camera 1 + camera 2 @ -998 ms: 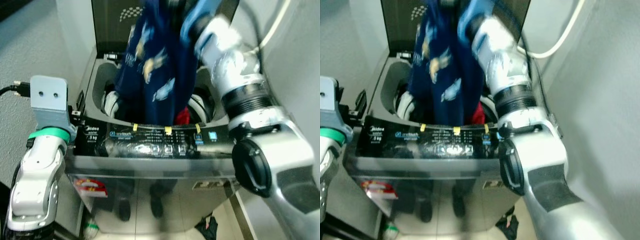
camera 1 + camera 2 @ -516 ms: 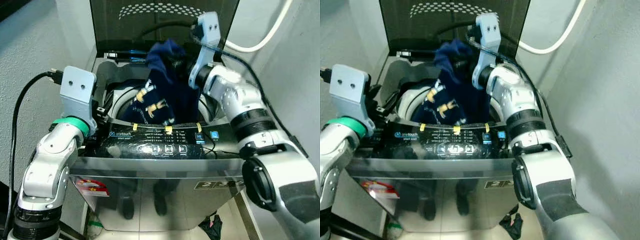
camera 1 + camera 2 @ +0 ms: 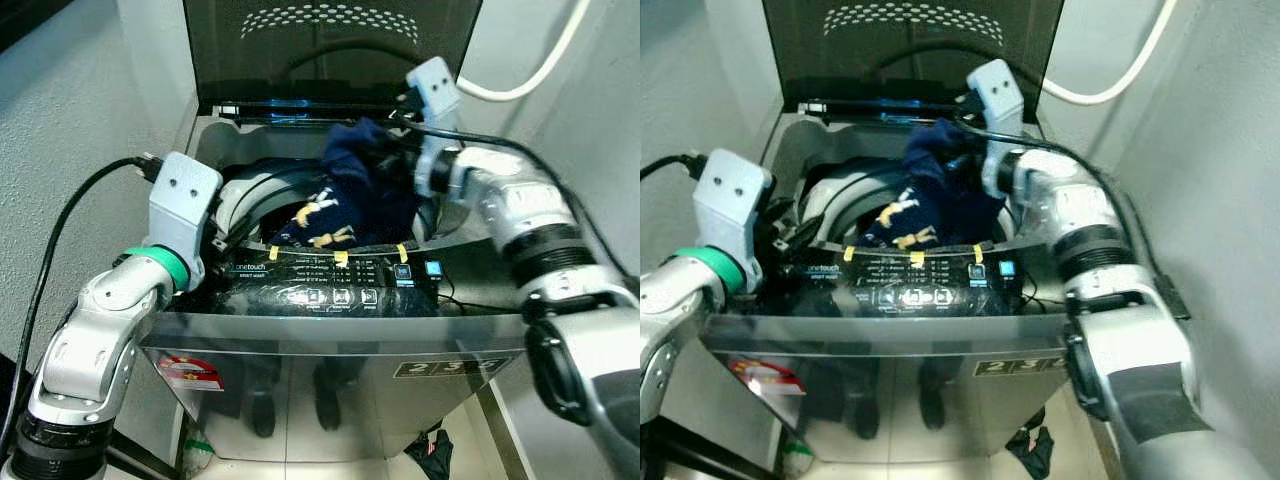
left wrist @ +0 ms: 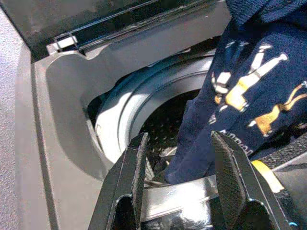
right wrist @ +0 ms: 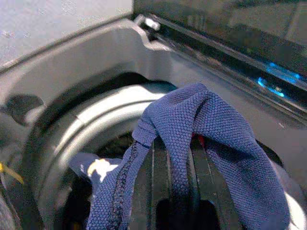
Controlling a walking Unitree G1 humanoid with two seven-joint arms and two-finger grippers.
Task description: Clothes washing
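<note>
The right claw (image 5: pixel 172 191) pinches the blue shirt (image 3: pixel 350 195) over the washer (image 3: pixel 330 320) tub, the left claw (image 4: pixel 177 172) is spread beside it, and the shirt might catch on the rim and hang out.

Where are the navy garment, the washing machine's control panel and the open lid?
navy garment (image 3: pixel 345 200): left eye view, on the bunched cloth over the drum opening.
control panel (image 3: pixel 330 290): left eye view, on the dark button strip at the front.
lid (image 3: pixel 910 45): right eye view, on its raised dark underside.
</note>
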